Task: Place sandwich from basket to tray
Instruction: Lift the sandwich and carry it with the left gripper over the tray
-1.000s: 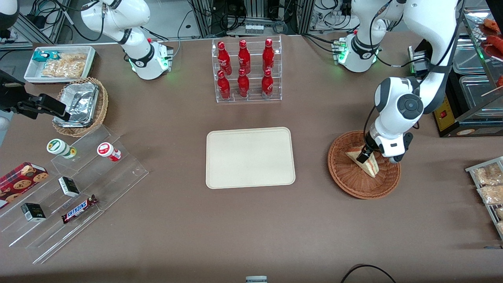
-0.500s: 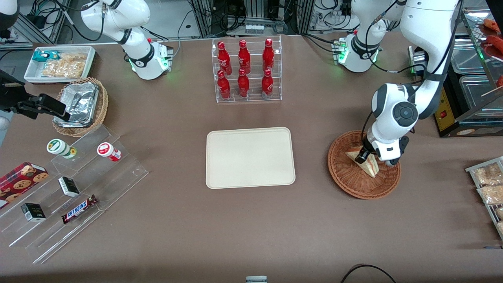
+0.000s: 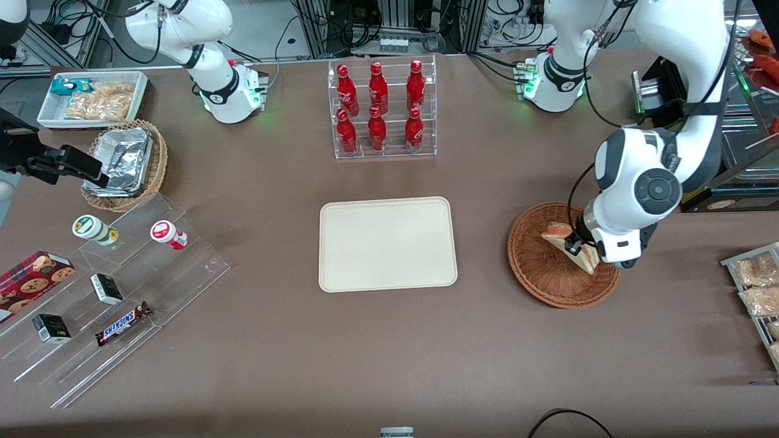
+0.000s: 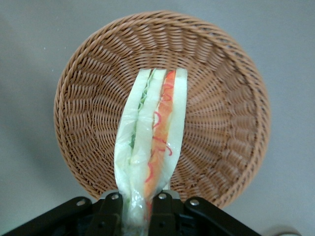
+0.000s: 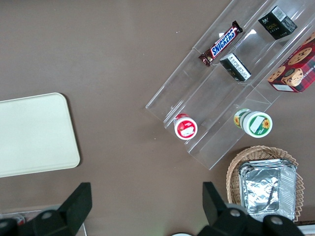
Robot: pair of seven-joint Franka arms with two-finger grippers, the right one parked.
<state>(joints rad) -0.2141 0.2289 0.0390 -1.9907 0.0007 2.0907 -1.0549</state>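
The sandwich (image 3: 569,244), a pale wedge with red and green filling (image 4: 152,142), hangs lifted above the reddish-brown wicker basket (image 3: 538,267) (image 4: 221,108). My left gripper (image 3: 578,248) (image 4: 137,209) is shut on its narrow end, a black finger on each face of the bread. The cream tray (image 3: 387,244) (image 5: 34,132) lies flat at the table's middle, toward the parked arm from the basket, with nothing on it.
A clear rack of red bottles (image 3: 381,109) stands farther from the camera than the tray. A stepped acrylic stand with snacks (image 3: 109,292), a lighter basket with a foil container (image 3: 125,161) and a white bin (image 3: 91,100) sit at the parked arm's end. Packets (image 3: 754,286) lie in a white rack well away from the basket.
My gripper has risen and shifted slightly toward the working arm's end, lifting the sandwich off the basket floor; the sandwich now hangs tilted from the fingers.
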